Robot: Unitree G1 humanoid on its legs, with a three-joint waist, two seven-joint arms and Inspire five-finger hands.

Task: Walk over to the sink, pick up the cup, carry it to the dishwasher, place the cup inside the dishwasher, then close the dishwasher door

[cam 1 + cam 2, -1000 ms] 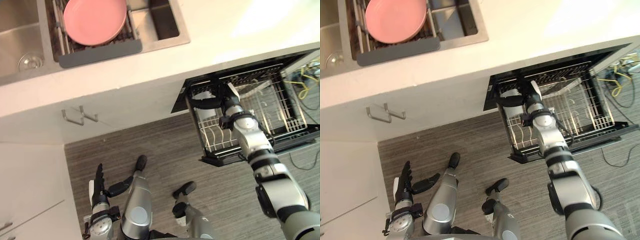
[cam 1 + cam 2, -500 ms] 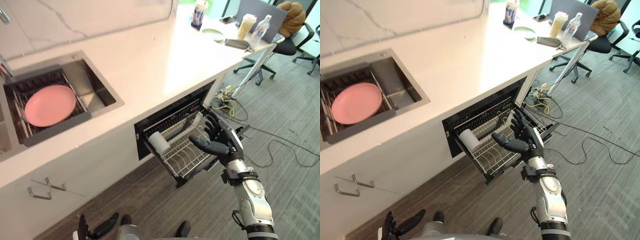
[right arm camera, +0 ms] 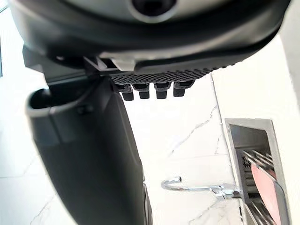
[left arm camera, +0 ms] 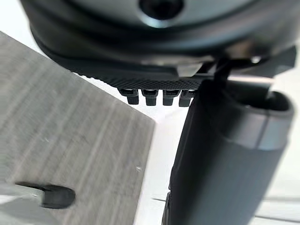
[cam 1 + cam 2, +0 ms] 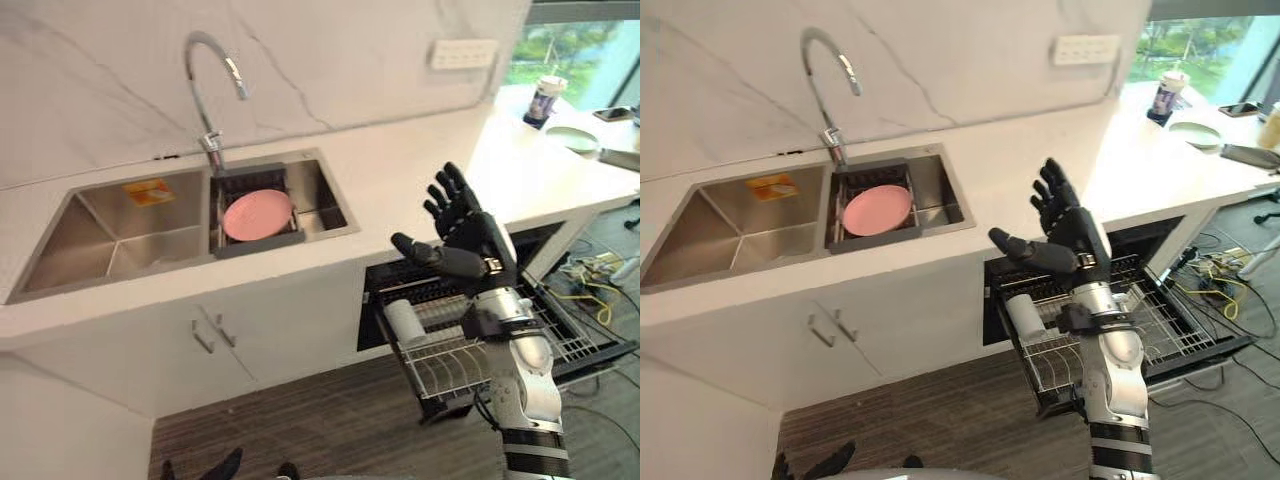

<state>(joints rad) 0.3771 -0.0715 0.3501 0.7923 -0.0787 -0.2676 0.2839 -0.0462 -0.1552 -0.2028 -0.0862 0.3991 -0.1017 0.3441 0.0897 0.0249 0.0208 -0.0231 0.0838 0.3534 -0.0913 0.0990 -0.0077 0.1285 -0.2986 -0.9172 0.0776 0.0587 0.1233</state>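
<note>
At the lower left edge the left hand (image 4: pixel 154 80) is mostly cut off. Its wrist view shows short, straight fingertips (image 4: pixel 153 97) side by side over the white cabinet surface, with nothing between them and the thumb. Above that hand, the sink (image 5: pixel 110 250) sits in the white counter (image 5: pixel 400 185) under a curved faucet (image 5: pixel 205 70). A pink plate (image 5: pixel 256 214) lies in a dark drainer in the sink's right basin. Right of that, the dishwasher (image 5: pixel 545 240) stands open below the counter with its wire rack (image 5: pixel 450 365) pulled out. The right arm crosses in front of the rack and hides its middle. The right hand (image 5: pixel 478 240) is raised in front of the counter's edge, fingers (image 5: pixel 447 195) spread wide apart and thumb stuck out to the left, holding nothing. Half a second ago the whole view was framed differently, so the camera has moved. Even so, the hand was then low over the rack close to the cup, and it now stands well above it. The cup (image 5: pixel 405 322) has kept its place in the rack's back left corner. It is a plain white cylinder lying on its side on the wires, and which end is its mouth cannot be made out.
</note>
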